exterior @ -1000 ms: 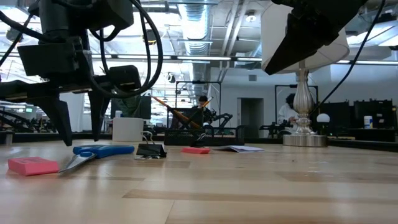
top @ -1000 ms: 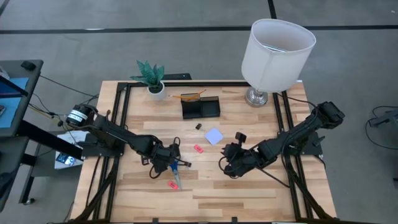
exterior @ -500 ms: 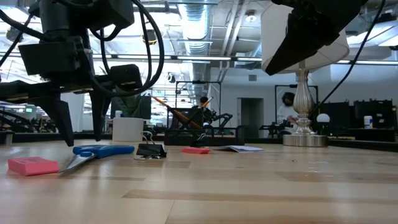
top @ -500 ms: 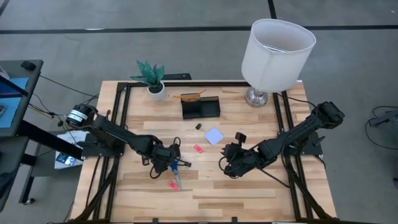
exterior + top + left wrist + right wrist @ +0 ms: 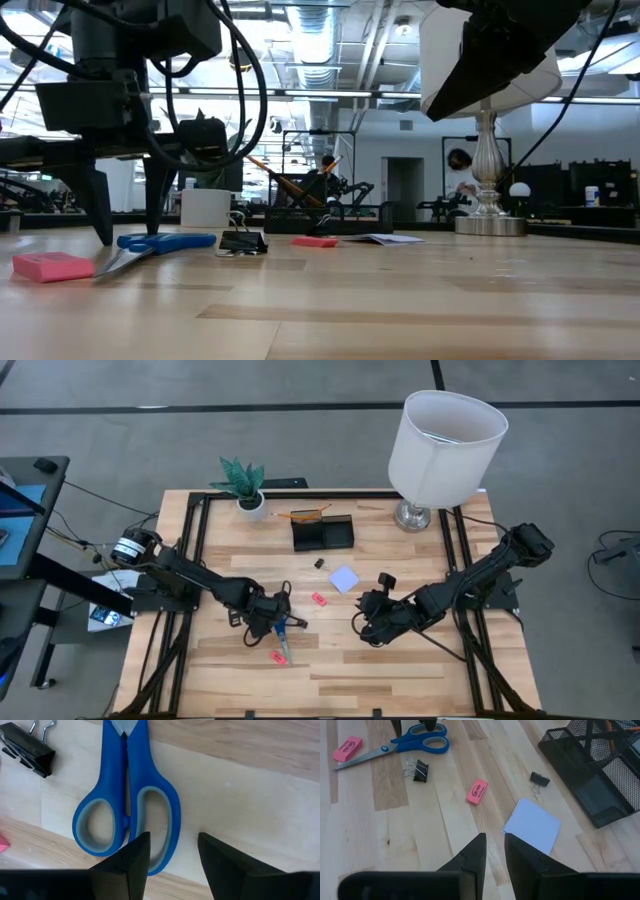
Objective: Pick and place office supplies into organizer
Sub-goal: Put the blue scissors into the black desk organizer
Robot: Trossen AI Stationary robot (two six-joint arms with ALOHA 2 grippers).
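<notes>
Our left gripper (image 5: 170, 855) hangs partly open over the blue scissors (image 5: 127, 795) lying flat on the table (image 5: 400, 665). We should drop straight, pinch one handle loop. Farther off, the right gripper (image 5: 492, 851) waits, nearly closed, empty.

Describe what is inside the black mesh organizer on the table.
The organizer holds an orange pencil leaning out of its taller section. Its lower tray looks empty in the right wrist view. The bottom of the taller section is hidden by its mesh walls.
</notes>
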